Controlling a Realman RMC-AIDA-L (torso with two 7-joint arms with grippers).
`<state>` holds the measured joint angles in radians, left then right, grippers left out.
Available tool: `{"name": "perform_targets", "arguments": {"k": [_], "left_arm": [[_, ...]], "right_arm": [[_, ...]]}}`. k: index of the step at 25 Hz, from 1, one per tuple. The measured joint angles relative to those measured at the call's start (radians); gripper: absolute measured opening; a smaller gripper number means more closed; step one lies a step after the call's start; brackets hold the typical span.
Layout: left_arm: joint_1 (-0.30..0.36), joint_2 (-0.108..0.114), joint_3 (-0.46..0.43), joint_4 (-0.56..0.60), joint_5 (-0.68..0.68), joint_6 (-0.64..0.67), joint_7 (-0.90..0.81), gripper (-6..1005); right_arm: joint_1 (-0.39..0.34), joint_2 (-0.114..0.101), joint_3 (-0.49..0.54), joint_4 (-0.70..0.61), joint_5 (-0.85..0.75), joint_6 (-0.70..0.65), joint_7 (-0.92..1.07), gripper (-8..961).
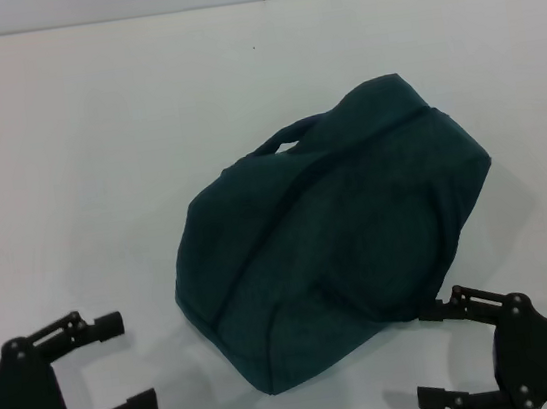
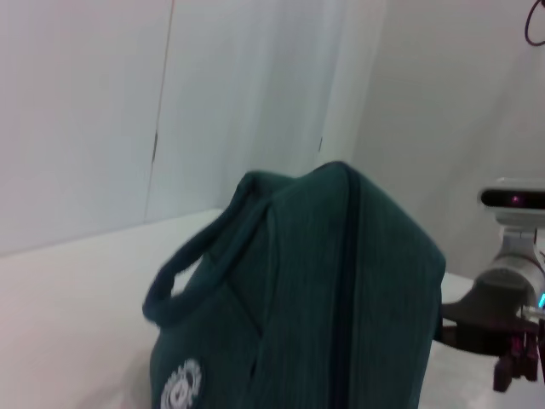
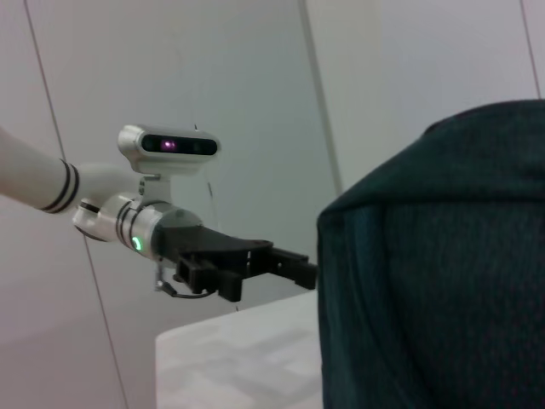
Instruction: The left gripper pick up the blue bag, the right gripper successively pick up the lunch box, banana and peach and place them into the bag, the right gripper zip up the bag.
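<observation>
Black and two-fingered, the left gripper [image 1: 133,366] sits low at the near left of the white table [image 1: 67,171], its fingers spread wide with nothing between them, clear of the bag. The right gripper [image 1: 433,355] sits at the near right, likewise spread and empty, its upper fingertip just at the bag's near corner; whether it touches the fabric cannot be told.

Between and beyond them lies the blue bag [image 1: 333,237], a dark teal fabric lump resting on the table, bulging and closed along its top seam. One loop handle [image 1: 285,137] arches up at its far side. In the left wrist view a small round white logo [image 2: 180,385] shows on the bag's lower face; its lettering is too blurred to read.
</observation>
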<state>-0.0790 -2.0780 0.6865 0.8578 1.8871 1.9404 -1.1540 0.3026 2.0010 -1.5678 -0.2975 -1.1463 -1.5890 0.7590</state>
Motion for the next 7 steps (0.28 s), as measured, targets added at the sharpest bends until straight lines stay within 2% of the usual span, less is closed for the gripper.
{"name": "perform_targets", "arguments": {"k": [7], "left_arm": [[-0.006, -0.004, -0.001, -0.031, 0.054, -0.041, 0.012, 878]], "right_arm": [[0.0, 0.001, 0.002, 0.002, 0.001, 0.023, -0.008, 872]]}}
